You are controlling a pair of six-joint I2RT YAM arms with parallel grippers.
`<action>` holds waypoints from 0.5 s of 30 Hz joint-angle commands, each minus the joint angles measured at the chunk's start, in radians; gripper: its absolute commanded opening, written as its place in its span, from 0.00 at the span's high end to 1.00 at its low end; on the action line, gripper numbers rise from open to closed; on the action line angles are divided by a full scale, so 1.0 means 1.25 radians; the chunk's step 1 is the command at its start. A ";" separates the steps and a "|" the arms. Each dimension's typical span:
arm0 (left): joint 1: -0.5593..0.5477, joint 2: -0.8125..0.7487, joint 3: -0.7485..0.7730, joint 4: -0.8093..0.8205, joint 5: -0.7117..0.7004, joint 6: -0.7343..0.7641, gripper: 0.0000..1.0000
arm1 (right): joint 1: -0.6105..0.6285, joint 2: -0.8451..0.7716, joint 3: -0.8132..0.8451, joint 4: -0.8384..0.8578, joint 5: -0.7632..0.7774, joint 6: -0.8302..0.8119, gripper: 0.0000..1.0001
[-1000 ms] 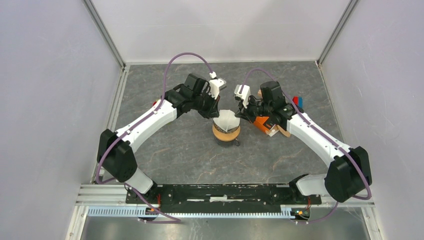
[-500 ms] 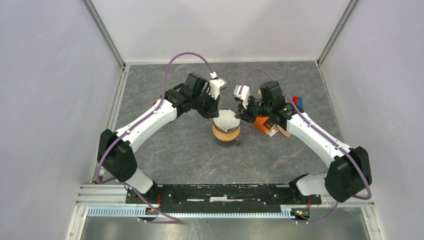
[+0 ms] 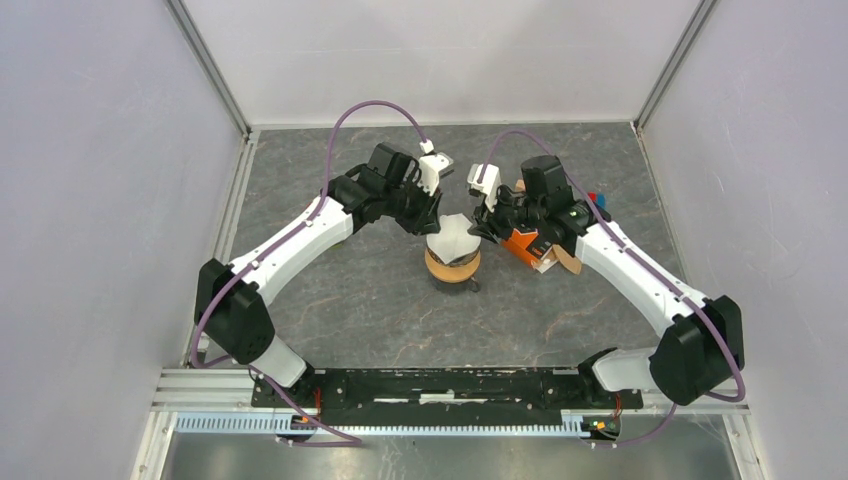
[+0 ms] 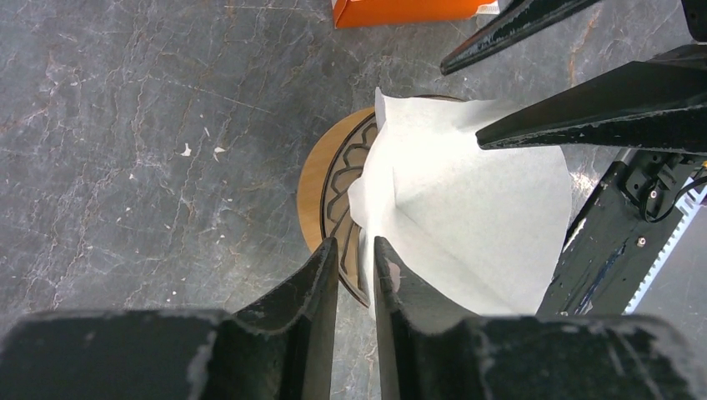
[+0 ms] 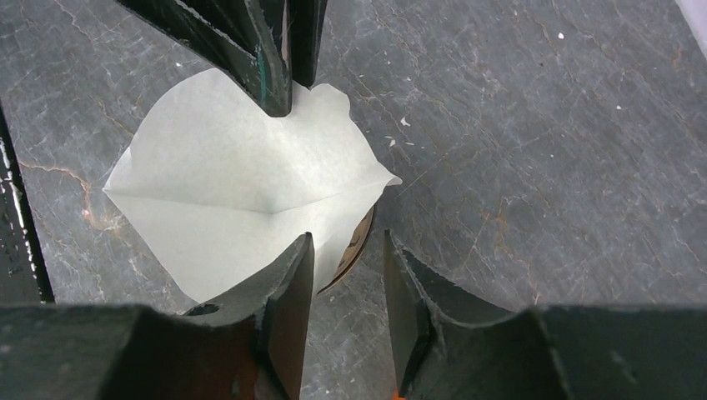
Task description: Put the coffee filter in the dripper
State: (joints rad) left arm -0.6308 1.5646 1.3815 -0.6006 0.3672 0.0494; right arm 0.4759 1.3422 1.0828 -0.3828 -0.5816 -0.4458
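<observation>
The coffee filter [image 3: 452, 237], a white paper cone, sits mouth-up over the tan disc [image 3: 452, 268]. It fills part of the left wrist view [image 4: 467, 208] and the right wrist view [image 5: 242, 192]. The dripper is partly hidden under the filter. My left gripper [image 3: 431, 222] is at the filter's left rim. Its jaws stand a narrow gap apart, and the paper edge lies in the gap against one finger [image 4: 400, 292] only. My right gripper [image 3: 479, 226] is at the right rim, open, with one finger [image 5: 288, 292] over the paper and floor showing in the gap.
An orange box [image 3: 525, 246] lies just right of the disc under the right arm, and also shows in the left wrist view [image 4: 400, 10]. A small red and blue object [image 3: 597, 203] is behind it. White enclosure walls stand on three sides.
The filter's top has stayed about as wide and risen slightly. The right gripper has shifted slightly back and up. The left arm has barely moved.
</observation>
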 commanded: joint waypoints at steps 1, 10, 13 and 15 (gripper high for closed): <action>-0.006 -0.003 0.028 -0.008 0.005 0.037 0.70 | 0.002 -0.025 0.047 -0.001 0.016 -0.010 0.55; -0.006 -0.016 0.029 -0.009 -0.003 0.040 0.55 | 0.003 -0.045 0.058 0.004 0.009 -0.013 0.38; -0.006 -0.020 0.033 -0.009 -0.004 0.039 0.54 | 0.003 -0.053 0.054 0.010 -0.012 -0.014 0.38; -0.006 -0.024 0.036 -0.010 -0.008 0.038 0.53 | 0.003 -0.059 0.047 0.014 -0.036 -0.016 0.41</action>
State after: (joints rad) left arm -0.6308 1.5646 1.3815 -0.6056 0.3664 0.0502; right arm 0.4759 1.3109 1.1126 -0.3840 -0.5713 -0.4538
